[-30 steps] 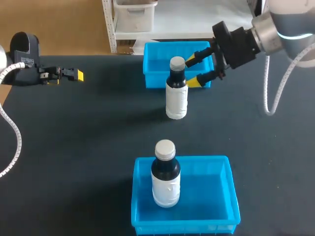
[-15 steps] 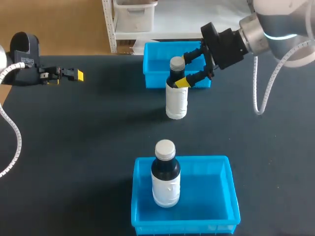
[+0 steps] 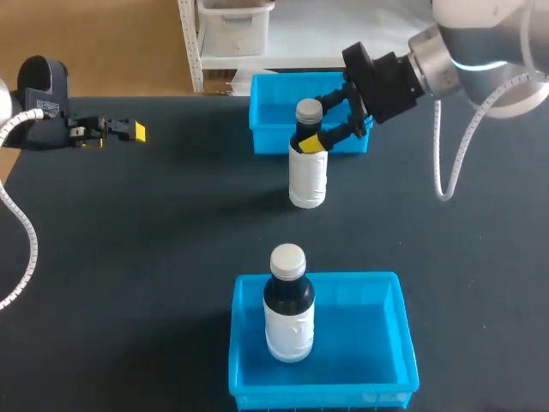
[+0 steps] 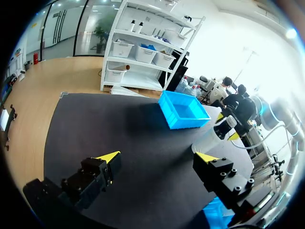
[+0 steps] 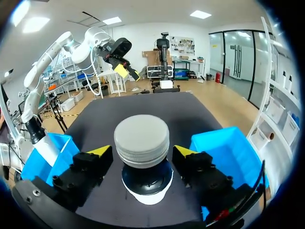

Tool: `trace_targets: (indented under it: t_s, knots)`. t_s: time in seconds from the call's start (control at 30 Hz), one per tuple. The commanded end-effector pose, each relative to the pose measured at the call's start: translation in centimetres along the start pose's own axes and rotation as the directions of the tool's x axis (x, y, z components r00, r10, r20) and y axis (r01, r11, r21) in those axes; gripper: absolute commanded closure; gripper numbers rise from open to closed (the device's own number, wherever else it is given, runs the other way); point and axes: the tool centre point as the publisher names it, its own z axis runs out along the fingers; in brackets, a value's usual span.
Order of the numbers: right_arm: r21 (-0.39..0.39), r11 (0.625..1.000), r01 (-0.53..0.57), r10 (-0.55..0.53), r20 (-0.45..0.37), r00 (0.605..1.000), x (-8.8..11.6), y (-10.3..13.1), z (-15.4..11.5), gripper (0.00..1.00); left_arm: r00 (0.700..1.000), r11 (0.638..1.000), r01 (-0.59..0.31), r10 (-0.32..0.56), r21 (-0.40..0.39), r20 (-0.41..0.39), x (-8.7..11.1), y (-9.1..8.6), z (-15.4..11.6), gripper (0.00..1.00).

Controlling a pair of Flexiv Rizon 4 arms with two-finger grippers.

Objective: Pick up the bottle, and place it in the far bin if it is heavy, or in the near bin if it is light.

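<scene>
**Item 1, bottle** [image 3: 308, 167]: white body, dark neck, grey cap [image 3: 309, 110]. It stands upright on the dark table [image 3: 171, 223] around the middle, just near of the far bin and well apart from the near bin.

**Item 2, right gripper** [image 3: 319, 120]: it enters from the far right and sits level with the bottle's neck. Its two yellow-tipped fingers straddle the neck, one on the far side and one on the near side. In the right wrist view a gap shows between each finger and the bottle, so the claw is wide and grips nothing.

**Item 3, left gripper** [image 4: 157, 157]: it sits at the far left of the table, well apart from the bottle and both bins. The claw is wide, with only bare table between its fingers.

**Item 4, far bin** [image 3: 266, 112]: blue, rectangular, at the far edge of the table behind the standing bottle. The part of its floor that shows is bare.

**Item 5, near bin** [image 3: 377, 343]: blue, rectangular, at the near edge.

**Item 6, second bottle** [image 3: 288, 309]: same make as item 1. It stands upright in the left half of the near bin.
</scene>
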Motion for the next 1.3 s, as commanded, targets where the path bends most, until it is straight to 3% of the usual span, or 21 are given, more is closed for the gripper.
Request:
trace_targets:
  t_s: [0.03,0.1,0.17,0.47,0.6,0.67,0.9,1.3]
  knots:
    - [0.002,1.0,0.003,-0.003,-0.002,1.0,-0.1,-0.1,-0.1,0.28,1.0,1.0,0.0,0.0,0.0,0.0,0.0,0.0,0.0,0.0]
    - [0.001,1.0,0.004,-0.004,-0.005,1.0,-0.1,-0.1,-0.1,0.34,1.0,1.0,0.0,0.0,0.0,0.0,0.0,0.0,0.0,0.0]
    - [0.0,1.0,0.004,-0.004,-0.01,1.0,-0.1,-0.1,-0.1,0.5,1.0,1.0,0.0,0.0,0.0,0.0,0.0,0.0,0.0,0.0]
    - [0.0,1.0,0.003,-0.003,-0.016,1.0,0.0,0.0,-0.1,0.62,1.0,1.0,0.0,0.0,0.0,0.0,0.0,0.0,0.0,0.0]
    - [0.003,1.0,0.004,-0.004,-0.018,1.0,-0.1,0.2,-0.4,0.92,1.0,1.0,0.0,0.0,0.0,0.0,0.0,0.0,0.0,0.0]
    - [0.009,1.0,0.006,-0.006,-0.017,1.0,-0.3,0.4,-1.0,1.0,1.0,1.0,0.0,0.0,0.0,0.0,0.0,0.0,0.0,0.0]
    - [0.043,0.999,0.008,-0.007,-0.025,1.0,-0.5,0.5,-3.7,1.0,1.0,1.0,0.0,0.0,0.0,0.0,0.0,0.0,0.0,0.0]
    - [0.113,0.993,-0.018,0.025,-0.061,0.998,-0.9,-0.7,-10.7,1.0,1.0,1.0,0.0,0.0,0.0,0.0,0.0,0.0,0.0,0.0]
